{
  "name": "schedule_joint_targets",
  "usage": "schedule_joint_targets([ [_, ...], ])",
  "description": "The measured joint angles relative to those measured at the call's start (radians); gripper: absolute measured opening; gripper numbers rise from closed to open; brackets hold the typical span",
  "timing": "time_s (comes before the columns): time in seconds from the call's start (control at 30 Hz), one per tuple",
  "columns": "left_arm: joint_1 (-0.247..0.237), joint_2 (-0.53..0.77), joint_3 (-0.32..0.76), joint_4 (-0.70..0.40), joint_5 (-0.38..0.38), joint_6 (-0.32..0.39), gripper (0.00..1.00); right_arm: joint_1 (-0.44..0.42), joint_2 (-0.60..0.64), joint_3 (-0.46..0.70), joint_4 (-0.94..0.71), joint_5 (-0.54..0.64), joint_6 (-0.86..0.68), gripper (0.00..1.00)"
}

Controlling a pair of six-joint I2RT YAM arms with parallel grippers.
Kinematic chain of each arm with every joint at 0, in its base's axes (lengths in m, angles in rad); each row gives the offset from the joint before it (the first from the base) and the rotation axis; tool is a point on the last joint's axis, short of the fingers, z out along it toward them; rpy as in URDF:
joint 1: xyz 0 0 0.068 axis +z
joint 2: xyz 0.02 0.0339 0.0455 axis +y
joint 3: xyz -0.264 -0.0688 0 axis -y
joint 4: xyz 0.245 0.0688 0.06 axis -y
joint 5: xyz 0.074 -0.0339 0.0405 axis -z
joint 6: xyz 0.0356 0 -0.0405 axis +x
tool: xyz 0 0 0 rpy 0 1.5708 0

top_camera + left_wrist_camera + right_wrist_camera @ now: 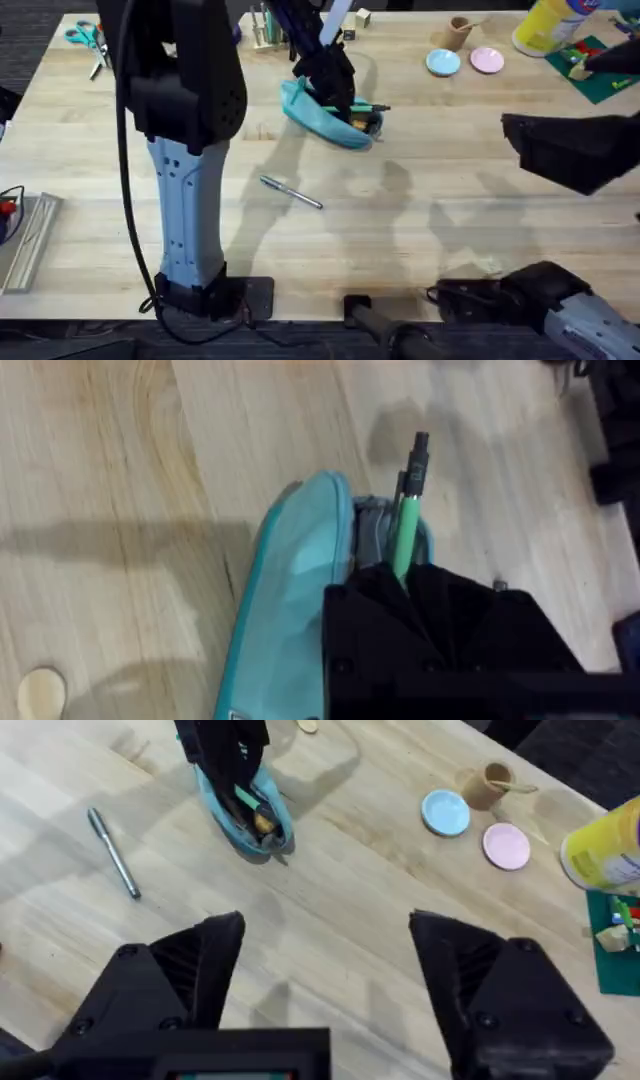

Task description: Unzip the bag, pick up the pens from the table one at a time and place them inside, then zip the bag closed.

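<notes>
At the pouch mouth: the left gripper is hanging directly over the open teal bag, its fingers closed around the green pen.
Green pen: it is pointing away from the left fingers along the bag's length, its dark tip sticking out past the far end of the opening; part of the barrel is sitting between the bag's grey-lined lips, so it is not yet fully inside, as far as I can judge.
Silver pen: it is lying loose on the table, well apart from the bag and on the near side of the left gripper, its long axis running slantwise across the plank grain. In the right wrist view it is showing at.
Nearer arm: the left gripper is sitting closer to the silver pen than the right one, by my reading.
Right gripper: it is hovering clear of the table with its fingers spread wide, holding nothing and touching nothing.
Coming move: probably releasing the green pen into the bag.
</notes>
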Motion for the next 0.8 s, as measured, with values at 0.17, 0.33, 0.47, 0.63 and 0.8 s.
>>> schedule_joint_targets([
  [0.17,0.000,0.000,0.000,0.049,-0.060,-0.050,0.042,0.000,0.000,0.000,0.000,0.002,0.000,0.998],
  [0.33,0.000,0.000,0.000,0.073,-0.112,-0.099,0.042,0.000,0.001,0.000,0.000,0.003,0.000,0.998],
  [0.47,-0.001,0.000,0.000,0.089,-0.127,-0.129,0.042,0.000,0.013,0.000,0.002,0.004,-0.005,0.998],
  [0.63,-0.003,0.000,0.000,0.096,-0.164,-0.153,0.042,0.000,0.044,0.000,0.012,0.004,-0.006,0.998],
  [0.8,-0.006,0.000,-0.004,0.135,-0.232,-0.195,0.042,0.000,0.062,0.000,0.024,0.005,-0.013,0.998],
])
